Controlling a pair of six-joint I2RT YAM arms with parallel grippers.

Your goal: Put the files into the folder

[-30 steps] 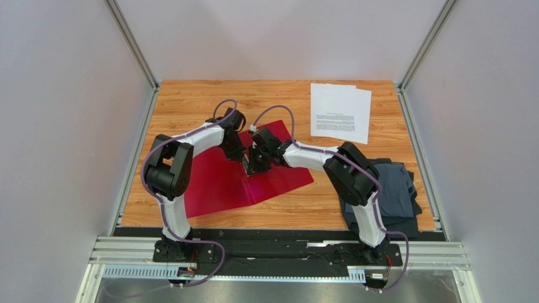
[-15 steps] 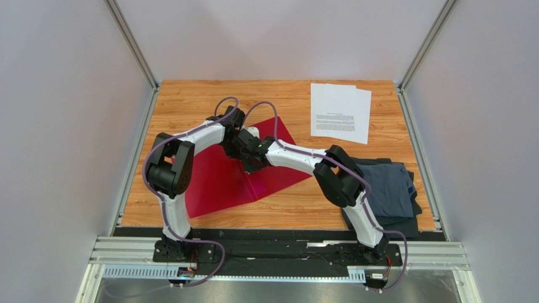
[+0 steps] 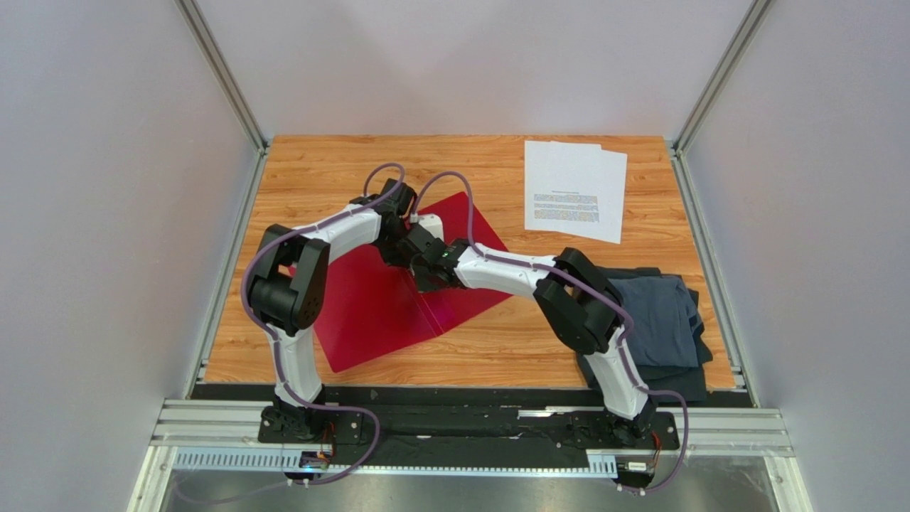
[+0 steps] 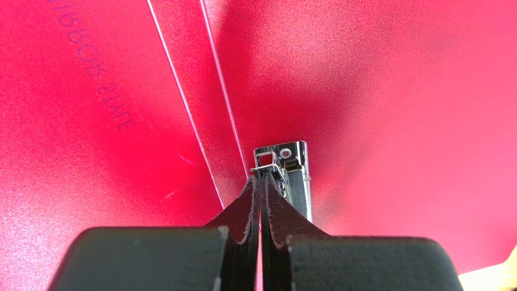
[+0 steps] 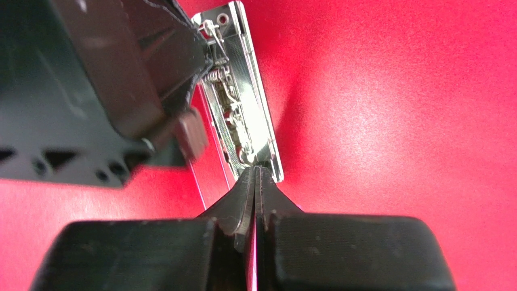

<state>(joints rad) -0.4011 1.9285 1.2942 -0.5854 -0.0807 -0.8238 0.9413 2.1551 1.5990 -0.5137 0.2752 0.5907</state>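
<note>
Left claw (image 4: 261, 177) is pressed together, gripping nothing that shows, its tips touching one end of the metal clip (image 4: 292, 173). Opposite it, the right claw (image 5: 255, 171) is likewise closed on itself, tips resting at the clip's other end. That clip sits by the spine inside the folder (image 3: 369, 309), which lies open, red and glossy, left of centre on the counter (image 3: 320, 171). The files (image 3: 575, 190), two overlapping white sheets, lie at the far right, well apart from the folder. A folded dark cloth (image 3: 657, 315) rests at the near right edge.

Files (image 3: 575, 190) print too small to read. Folder (image 3: 369, 309) middle under left arm (image 3: 342, 227), right arm (image 3: 502, 272); latter covers cloth (image 3: 664, 309) edge.
</note>
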